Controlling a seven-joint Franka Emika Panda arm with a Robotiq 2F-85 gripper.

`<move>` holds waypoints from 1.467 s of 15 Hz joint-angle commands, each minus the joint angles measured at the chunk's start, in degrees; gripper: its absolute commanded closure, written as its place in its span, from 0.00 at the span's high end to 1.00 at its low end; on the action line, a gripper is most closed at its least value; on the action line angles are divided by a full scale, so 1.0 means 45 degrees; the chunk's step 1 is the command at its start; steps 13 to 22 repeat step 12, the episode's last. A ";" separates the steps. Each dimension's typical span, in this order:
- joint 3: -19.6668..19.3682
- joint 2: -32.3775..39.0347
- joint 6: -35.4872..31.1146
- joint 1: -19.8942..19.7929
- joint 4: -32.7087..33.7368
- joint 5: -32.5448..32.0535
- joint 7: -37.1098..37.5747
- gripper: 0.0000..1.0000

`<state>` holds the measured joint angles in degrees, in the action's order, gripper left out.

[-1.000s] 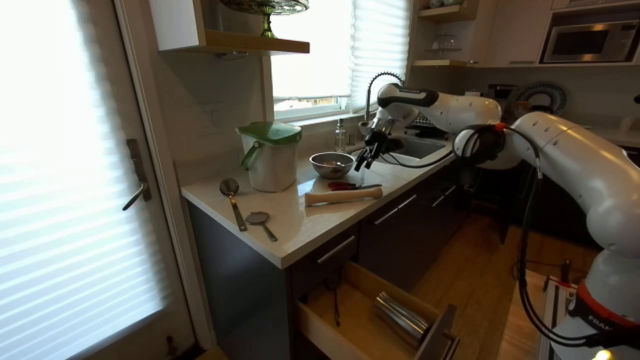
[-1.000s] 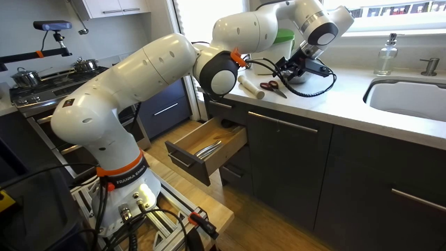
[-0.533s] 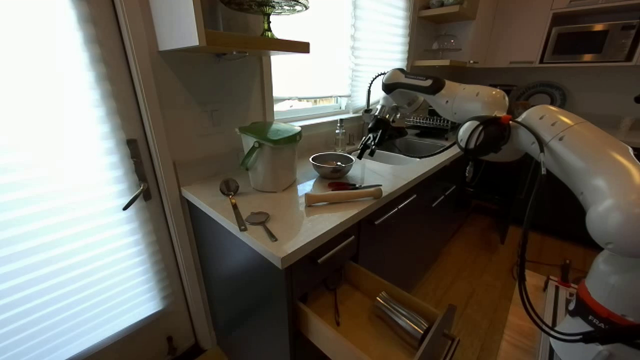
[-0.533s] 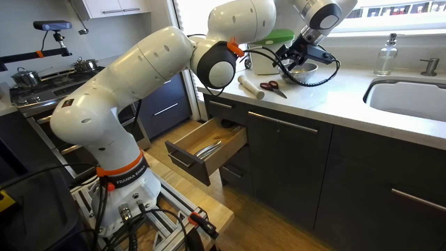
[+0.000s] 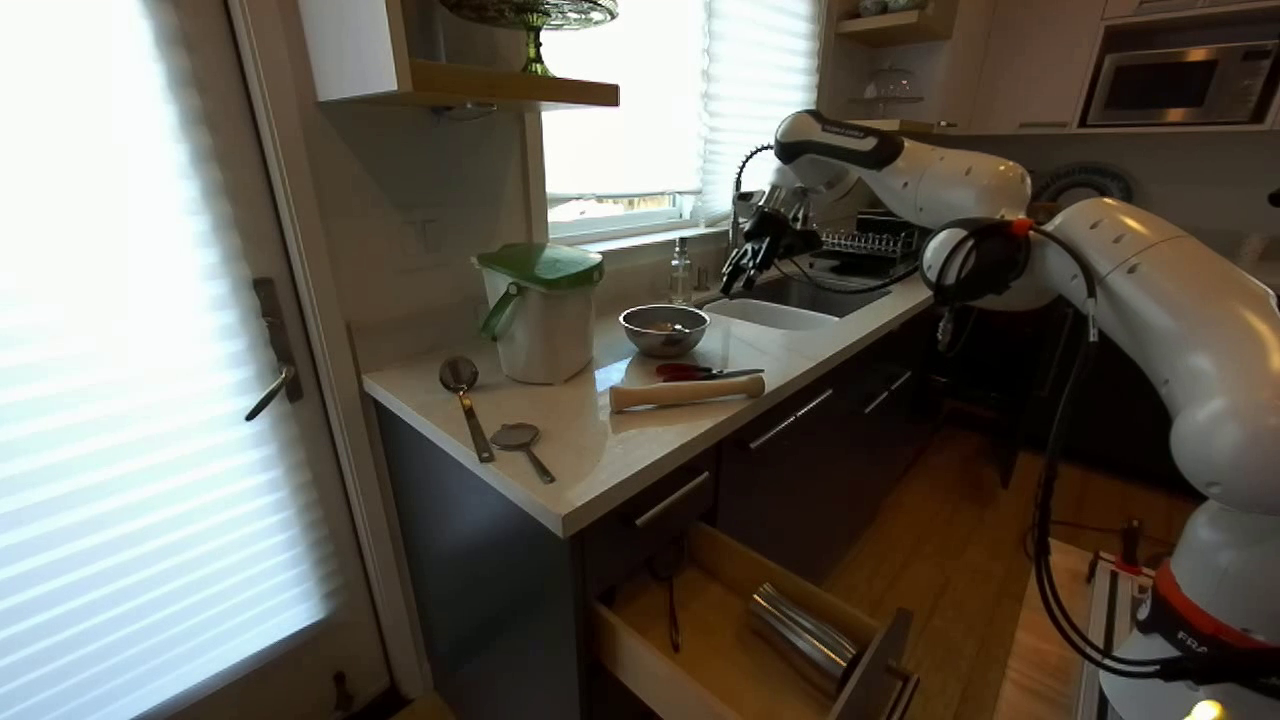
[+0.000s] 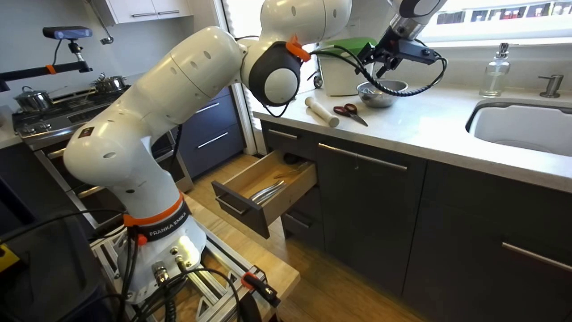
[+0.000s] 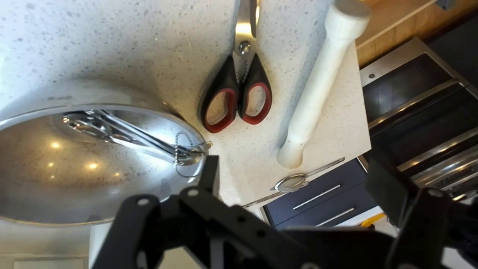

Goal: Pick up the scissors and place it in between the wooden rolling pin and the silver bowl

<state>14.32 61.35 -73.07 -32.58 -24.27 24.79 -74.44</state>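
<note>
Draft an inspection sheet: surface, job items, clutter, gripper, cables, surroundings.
Surface: pale speckled counter, catching some glare.
Job items: scissors lie between the rolling pin and the bowl, touching neither; bowl upright, metal utensils inside.
Clutter: green-lidded bin, large spoon and strainer toward the counter's end.
Gripper: open, holding nothing, above the counter.
Cables: black cable hangs in a loop beside the gripper in an exterior view; others trail around the arm base.
Surroundings: drawer open below the counter; sink and soap bottle farther along.
</note>
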 commanded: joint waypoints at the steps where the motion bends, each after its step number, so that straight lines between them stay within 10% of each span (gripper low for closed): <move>1: -0.0058 -0.0120 0.0001 -0.0009 0.0025 -0.0003 0.0088 1.00; 22: -0.0139 -0.0245 -0.0001 -0.0028 0.0035 -0.0023 0.0181 1.00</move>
